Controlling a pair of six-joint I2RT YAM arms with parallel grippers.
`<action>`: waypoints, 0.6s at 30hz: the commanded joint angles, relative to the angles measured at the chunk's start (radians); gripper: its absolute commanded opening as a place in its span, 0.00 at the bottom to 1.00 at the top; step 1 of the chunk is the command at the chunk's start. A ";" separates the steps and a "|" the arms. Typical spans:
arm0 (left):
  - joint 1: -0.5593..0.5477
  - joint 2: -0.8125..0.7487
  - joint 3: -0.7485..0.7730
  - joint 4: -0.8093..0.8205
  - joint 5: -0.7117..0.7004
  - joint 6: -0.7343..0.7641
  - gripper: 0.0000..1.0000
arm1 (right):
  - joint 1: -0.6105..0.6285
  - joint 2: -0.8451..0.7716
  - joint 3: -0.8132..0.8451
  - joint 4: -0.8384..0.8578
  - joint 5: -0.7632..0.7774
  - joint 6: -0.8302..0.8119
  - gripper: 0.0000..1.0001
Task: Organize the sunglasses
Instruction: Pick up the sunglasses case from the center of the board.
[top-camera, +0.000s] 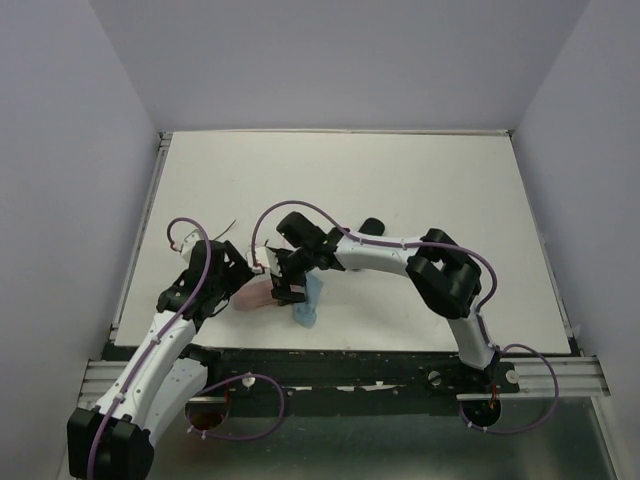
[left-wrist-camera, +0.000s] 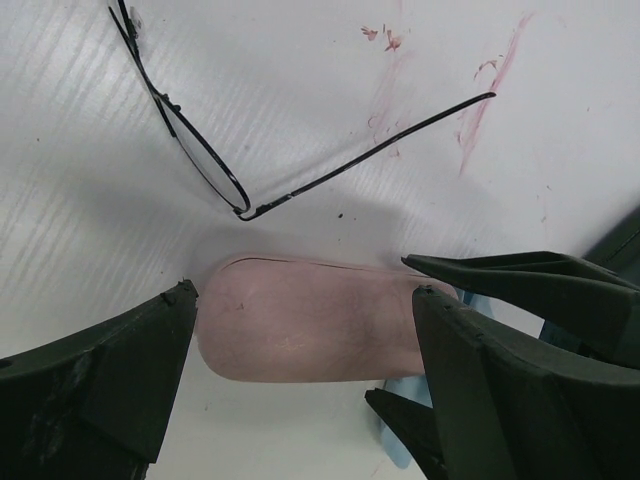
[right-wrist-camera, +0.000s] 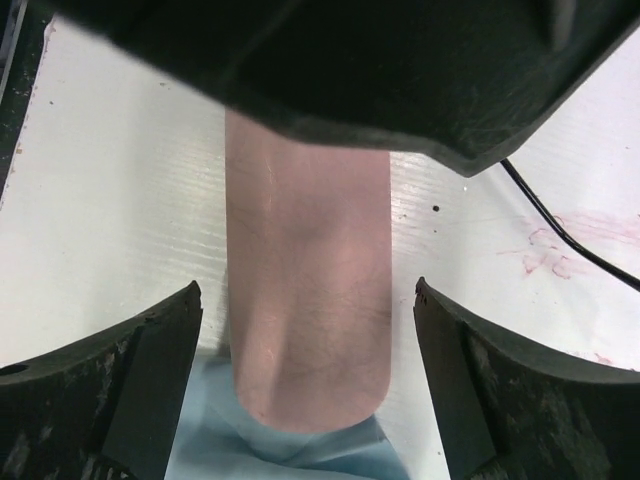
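The orange-yellow sunglasses are out of view. A pink oblong case (top-camera: 255, 296) lies on the white table near its front edge. My left gripper (top-camera: 238, 280) is open, its jaws on either side of the case (left-wrist-camera: 300, 325). My right gripper (top-camera: 287, 285) is open too, with the same case (right-wrist-camera: 305, 300) between its jaws from the other end. Neither gripper is closed on it. The case's right end rests on a light-blue cloth (top-camera: 308, 306), which also shows in the right wrist view (right-wrist-camera: 290, 455). In the left wrist view the right gripper's fingers (left-wrist-camera: 520, 275) reach in beside the case.
A thin black wire spectacle frame (left-wrist-camera: 205, 160) lies open on the table just beyond the case, and shows faintly from above (top-camera: 225, 228). A dark rounded object (top-camera: 372, 226) sits behind the right arm. Red marks (left-wrist-camera: 480, 100) stain the tabletop. The table's front edge (top-camera: 330, 352) is close.
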 joint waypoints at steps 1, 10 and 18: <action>0.002 -0.026 0.018 0.010 -0.051 -0.016 0.99 | 0.006 0.052 -0.006 -0.038 -0.039 -0.001 0.91; 0.002 -0.076 0.001 0.030 -0.020 0.005 0.99 | 0.004 0.051 0.020 -0.062 -0.038 -0.028 0.54; 0.002 -0.096 0.038 0.252 0.387 0.184 0.99 | -0.005 -0.173 -0.066 -0.217 -0.011 -0.257 0.32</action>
